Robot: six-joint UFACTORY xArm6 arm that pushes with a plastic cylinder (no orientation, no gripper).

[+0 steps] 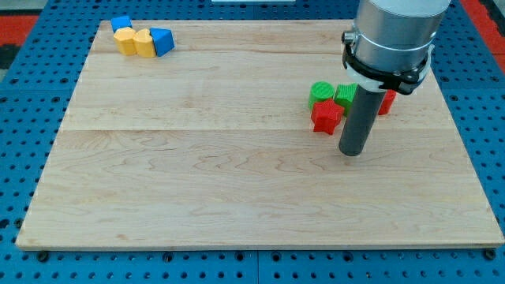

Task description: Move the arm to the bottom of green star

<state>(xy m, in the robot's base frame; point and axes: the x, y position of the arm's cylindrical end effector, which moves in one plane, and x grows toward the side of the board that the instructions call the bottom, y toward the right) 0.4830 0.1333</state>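
Note:
The green star (346,96) lies at the view's right, partly hidden behind my rod. A green round block (321,92) touches it on its left, and a red star (326,117) sits just below the two. A red block (387,101) peeks out to the right of the rod. My tip (352,151) rests on the board below the green star and just to the right of the red star, apart from both.
At the view's top left is a cluster: a blue cube (121,23), two yellow blocks (125,39) (144,42) and a blue triangle (162,40). The wooden board (237,181) lies on a blue pegboard surface.

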